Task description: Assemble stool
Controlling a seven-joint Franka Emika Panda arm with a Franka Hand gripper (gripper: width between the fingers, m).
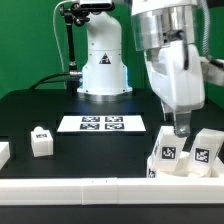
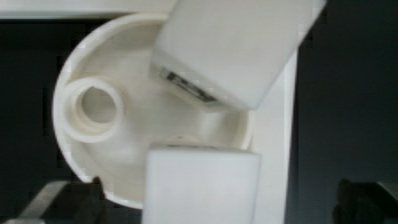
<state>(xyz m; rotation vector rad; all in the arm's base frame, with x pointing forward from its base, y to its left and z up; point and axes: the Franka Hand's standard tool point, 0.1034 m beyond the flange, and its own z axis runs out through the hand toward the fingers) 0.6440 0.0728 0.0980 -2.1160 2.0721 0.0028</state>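
Observation:
The white round seat (image 2: 125, 110) lies against the front rail at the exterior view's right (image 1: 183, 168), its underside with a round socket hole (image 2: 89, 105) facing up. Two tagged white legs stand on it, one (image 1: 168, 150) under my gripper and one (image 1: 204, 152) to its right. In the wrist view one leg (image 2: 231, 50) stands tilted on the seat, and the other (image 2: 205, 185) sits between my fingers. My gripper (image 1: 180, 128) (image 2: 210, 205) is open, with a gap between each dark finger (image 2: 54, 200) and this leg. A loose leg (image 1: 41, 140) lies on its side at the left.
The marker board (image 1: 102, 124) lies mid-table in front of the robot base (image 1: 103, 70). A long white border rail (image 1: 90, 190) runs along the front edge. Another white piece (image 1: 3, 152) shows at the far left edge.

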